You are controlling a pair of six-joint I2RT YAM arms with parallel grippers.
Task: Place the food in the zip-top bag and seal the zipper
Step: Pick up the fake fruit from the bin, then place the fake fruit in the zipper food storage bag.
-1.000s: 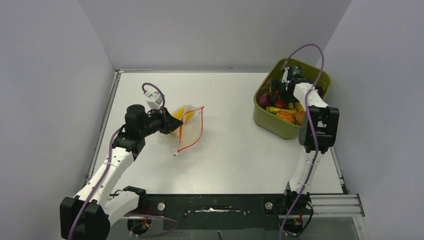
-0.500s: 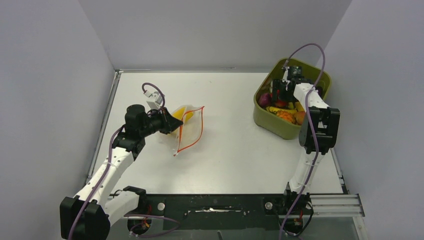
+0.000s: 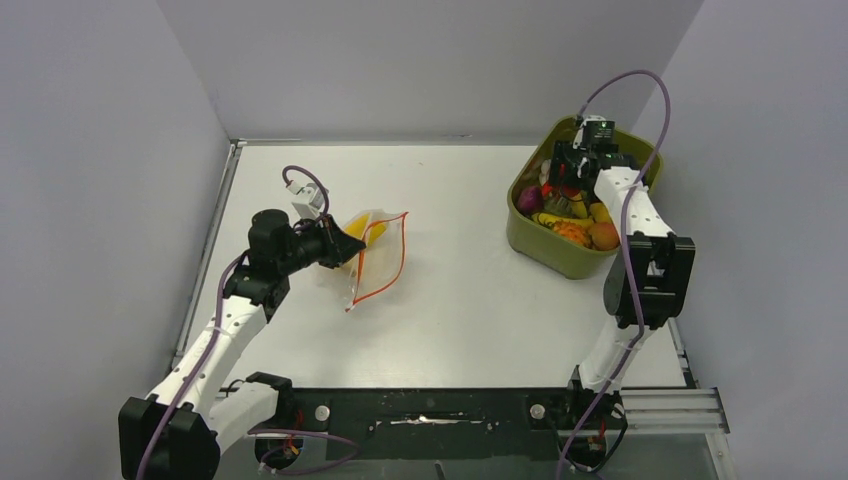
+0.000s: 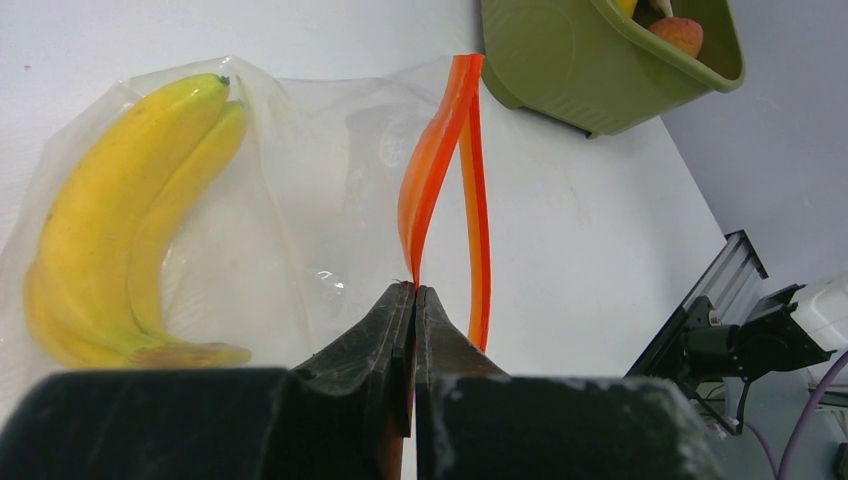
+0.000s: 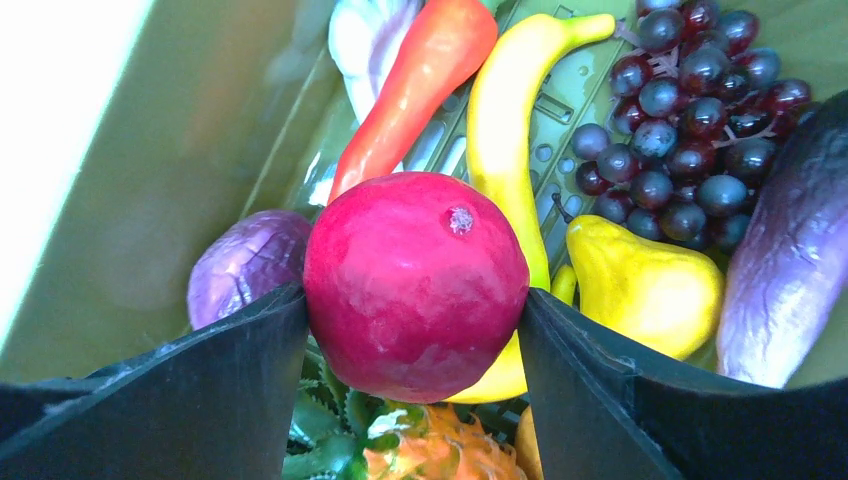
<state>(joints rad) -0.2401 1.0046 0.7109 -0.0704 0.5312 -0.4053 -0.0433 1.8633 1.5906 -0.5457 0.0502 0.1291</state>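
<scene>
A: How far along is it?

B: Early, I'd say. Nearest us, the left gripper [image 4: 413,292] is pinched tight on one lip of the zipper [image 4: 440,150]. It holds that edge of the bag [image 4: 310,190] raised. The two orange-red strips stand apart, so the mouth is open. The bag lies left of centre on the surface [image 3: 480,310].

A: Anything in it?

B: Bananas [image 4: 110,210], one bunch, lying inside the clear plastic. I can see nothing else in there.

A: And the other arm?

B: Farther back on the right, the right gripper [image 5: 412,305] is clamped on a red fruit [image 5: 410,250], a finger on each side, inside the green bin [image 3: 540,248]. Under and around the fruit lie grapes [image 5: 690,120], a pear [image 5: 645,285], an eggplant [image 5: 790,260], a pepper [image 5: 420,80], another banana [image 5: 510,130] and more.

A: So what's left?

B: Most of it, as I judge. The fruit has to cross to the bag, the other pieces must follow, and the zipper is not yet pressed shut.

A: And the surface, the room?

B: A black rail [image 3: 430,410] at the near edge carries the arm bases. Beyond it the surface is white and flat, with bag and bin well apart on it. Plain pale walls [image 3: 430,60] close it in at left, right and back.
</scene>
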